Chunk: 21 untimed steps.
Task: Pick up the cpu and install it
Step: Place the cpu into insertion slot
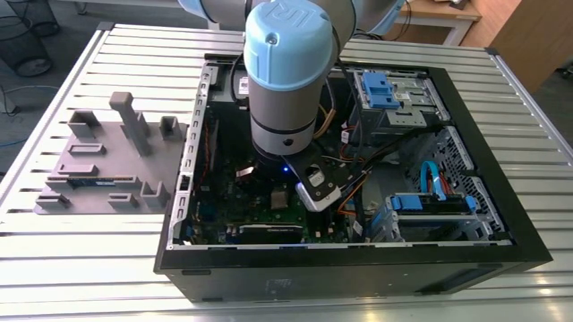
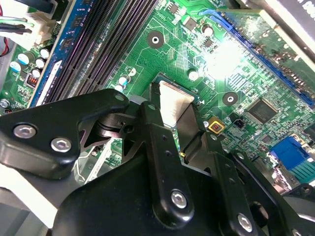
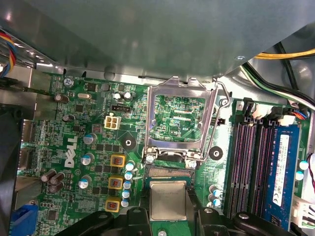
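Second wrist view shows the gripper [image 2: 173, 107] with its jaws closed on two opposite edges of the cpu [image 2: 172, 98], so the shiny square chip sits between the jaws, held flat over the green motherboard [image 2: 167, 54]. Just beyond the jaws, in the first wrist view, the socket [image 3: 170, 172] lies uncovered with its metal socket frame [image 3: 172, 153] swung up and open, and the dark memory slots [image 3: 251, 162] run along one side of the jaws. In the exterior view the arm [image 1: 284, 80] reaches down into the open computer case [image 1: 358, 272], while the grey tray [image 1: 98, 161] lies well apart from the jaws, outside the case.
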Each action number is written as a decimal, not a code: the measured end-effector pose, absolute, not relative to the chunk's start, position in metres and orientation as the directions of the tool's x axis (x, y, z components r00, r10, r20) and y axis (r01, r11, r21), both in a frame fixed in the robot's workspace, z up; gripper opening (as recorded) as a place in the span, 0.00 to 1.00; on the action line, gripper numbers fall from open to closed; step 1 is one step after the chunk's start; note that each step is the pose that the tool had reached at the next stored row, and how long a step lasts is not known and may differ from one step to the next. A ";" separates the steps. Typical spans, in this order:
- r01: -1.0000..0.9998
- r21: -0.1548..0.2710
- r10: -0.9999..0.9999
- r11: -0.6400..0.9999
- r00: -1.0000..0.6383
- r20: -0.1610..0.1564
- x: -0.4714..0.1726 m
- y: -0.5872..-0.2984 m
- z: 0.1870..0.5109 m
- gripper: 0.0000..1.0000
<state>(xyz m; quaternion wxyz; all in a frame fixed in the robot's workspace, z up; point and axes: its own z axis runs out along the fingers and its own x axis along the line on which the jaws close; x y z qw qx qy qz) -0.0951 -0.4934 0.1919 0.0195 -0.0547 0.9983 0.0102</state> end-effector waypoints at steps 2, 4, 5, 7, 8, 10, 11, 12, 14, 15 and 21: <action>-0.110 0.019 -0.109 0.994 -0.993 -0.041 -0.095 -0.493 0.193 0.38; -0.109 0.019 -0.109 0.994 -0.993 -0.040 -0.095 -0.493 0.194 0.38; -0.109 0.018 -0.108 0.994 -0.993 -0.040 -0.095 -0.493 0.195 0.38; -0.109 0.019 -0.108 0.994 -0.993 -0.040 -0.095 -0.493 0.195 0.38; -0.108 0.019 -0.107 0.994 -0.993 -0.040 -0.095 -0.493 0.195 0.38; -0.098 0.019 -0.097 0.995 -0.994 -0.040 -0.095 -0.493 0.195 0.38; -0.093 0.018 -0.092 0.996 -0.995 -0.040 -0.095 -0.493 0.195 0.38; -0.092 0.018 -0.092 0.996 -0.995 -0.040 -0.095 -0.493 0.195 0.38; -0.092 0.018 -0.091 0.996 -0.995 -0.040 -0.095 -0.493 0.195 0.38; -0.092 0.018 -0.091 0.996 -0.995 -0.040 -0.095 -0.493 0.195 0.38; -0.091 0.018 -0.090 0.996 -0.995 -0.040 -0.095 -0.493 0.195 0.40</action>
